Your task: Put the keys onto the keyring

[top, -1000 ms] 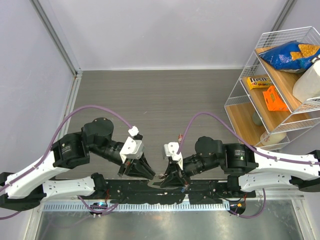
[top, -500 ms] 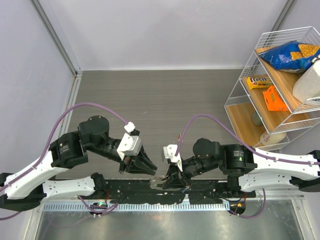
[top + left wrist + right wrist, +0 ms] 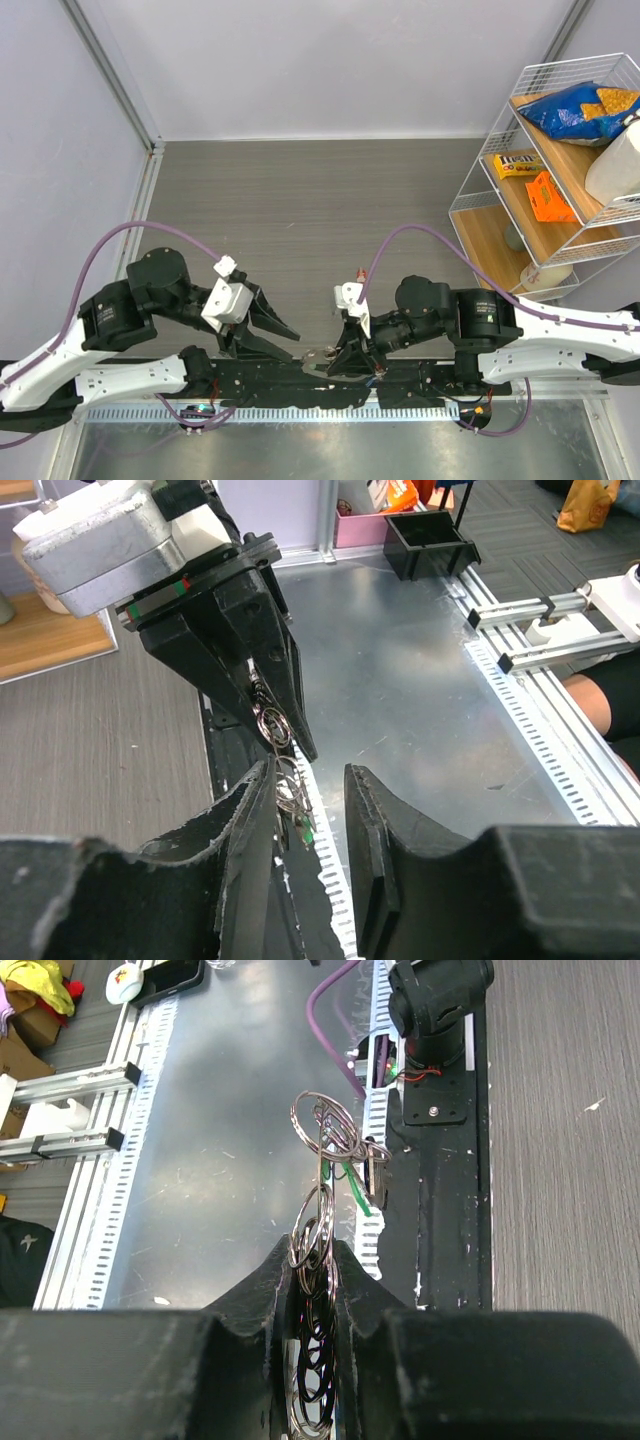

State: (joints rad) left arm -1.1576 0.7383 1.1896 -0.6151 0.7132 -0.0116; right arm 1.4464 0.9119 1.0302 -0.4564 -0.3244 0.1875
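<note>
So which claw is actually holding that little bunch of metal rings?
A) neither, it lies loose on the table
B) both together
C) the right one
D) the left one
C: in the right wrist view, the right gripper is pinched on the keyring, which sticks out past its fingers. The left gripper stands open with nothing between its fingers.
</note>
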